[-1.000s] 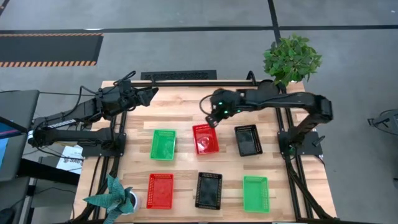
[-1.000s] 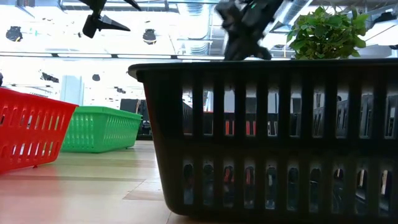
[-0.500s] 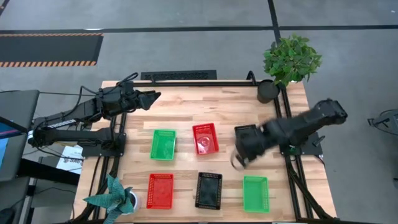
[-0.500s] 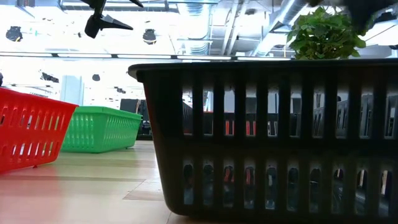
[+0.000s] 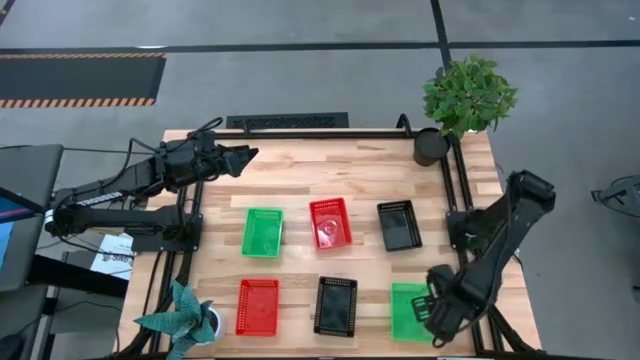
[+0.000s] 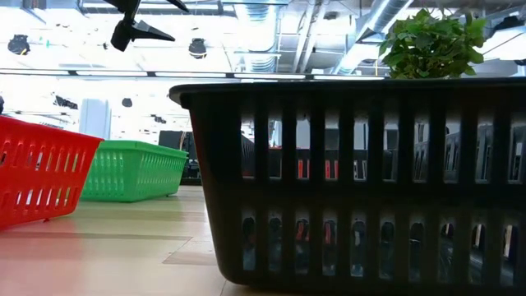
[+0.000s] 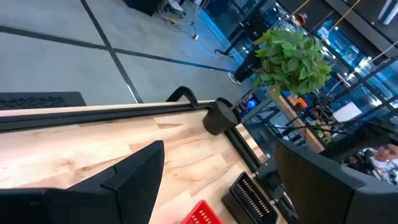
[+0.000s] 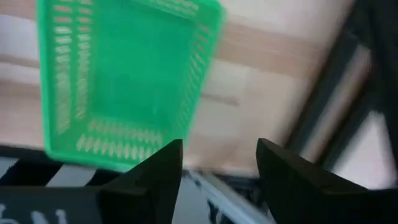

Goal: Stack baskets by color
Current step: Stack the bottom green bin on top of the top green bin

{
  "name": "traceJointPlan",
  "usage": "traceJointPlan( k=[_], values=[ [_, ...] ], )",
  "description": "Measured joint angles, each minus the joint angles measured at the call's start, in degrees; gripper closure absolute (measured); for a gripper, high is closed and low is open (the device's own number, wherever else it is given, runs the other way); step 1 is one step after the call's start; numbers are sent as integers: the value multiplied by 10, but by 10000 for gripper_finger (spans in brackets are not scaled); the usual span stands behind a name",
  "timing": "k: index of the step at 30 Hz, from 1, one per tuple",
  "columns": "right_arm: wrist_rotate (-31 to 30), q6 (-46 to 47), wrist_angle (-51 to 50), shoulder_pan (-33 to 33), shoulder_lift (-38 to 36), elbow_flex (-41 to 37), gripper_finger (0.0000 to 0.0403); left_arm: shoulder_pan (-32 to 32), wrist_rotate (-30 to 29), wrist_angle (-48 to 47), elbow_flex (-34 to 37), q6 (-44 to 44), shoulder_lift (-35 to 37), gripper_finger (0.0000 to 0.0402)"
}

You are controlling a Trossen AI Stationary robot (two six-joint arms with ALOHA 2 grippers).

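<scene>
Note the layout in the high view: six baskets sit in two rows at frame centre. The upper row holds a green basket (image 5: 263, 232), a red basket (image 5: 330, 222) and a black basket (image 5: 399, 225). The lower row holds a second red basket (image 5: 257, 306), a second black basket (image 5: 336, 305) and a second green basket (image 5: 408, 311). The right gripper (image 5: 437, 318) hangs at lower right over that second green basket (image 8: 124, 81), fingers (image 8: 155, 171) spread, grasping nothing. The left gripper (image 5: 240, 155) waits at upper left, fingers released.
</scene>
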State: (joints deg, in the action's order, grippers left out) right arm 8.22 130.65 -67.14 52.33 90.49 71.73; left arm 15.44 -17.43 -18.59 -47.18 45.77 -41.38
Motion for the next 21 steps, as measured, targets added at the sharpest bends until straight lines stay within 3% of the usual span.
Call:
traceJointPlan(
  k=[6, 15, 21],
  values=[
    [0, 0, 81, 0, 48, -21, 192, 0, -11, 0, 0, 0, 0, 112],
    [5, 0, 94, 3, 102, -22, 208, 0, -12, 0, 0, 0, 0, 112],
    [0, -2, 111, -1, 101, -48, 270, 0, -13, -1, 0, -1, 0, 112]
  ],
)
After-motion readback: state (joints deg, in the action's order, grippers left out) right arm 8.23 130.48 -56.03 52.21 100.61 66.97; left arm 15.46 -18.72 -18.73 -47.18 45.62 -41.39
